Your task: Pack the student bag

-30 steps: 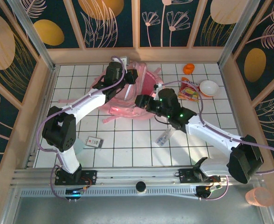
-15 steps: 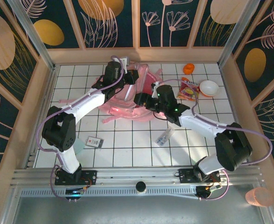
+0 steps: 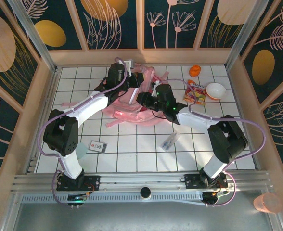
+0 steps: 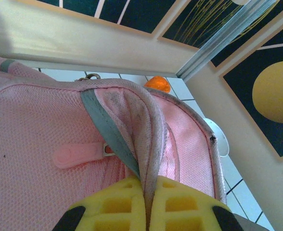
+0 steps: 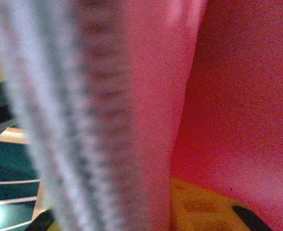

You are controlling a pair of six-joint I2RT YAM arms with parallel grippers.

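One pale pink, partly translucent backpack [image 3: 124, 111]. The left gripper [image 4: 146, 204] pinches its grey-trimmed rim tight between both pads. The right gripper [image 3: 142, 99] is buried in blurred pink fabric, its grip unreadable.

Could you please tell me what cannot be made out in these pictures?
- Inside the student bag: top view, the left arm and right arm cover its opening.
- Whether the right gripper is open or shut: right wrist view, blurred zip and pink fabric against the lens.
- Print on the card: top view, too small.
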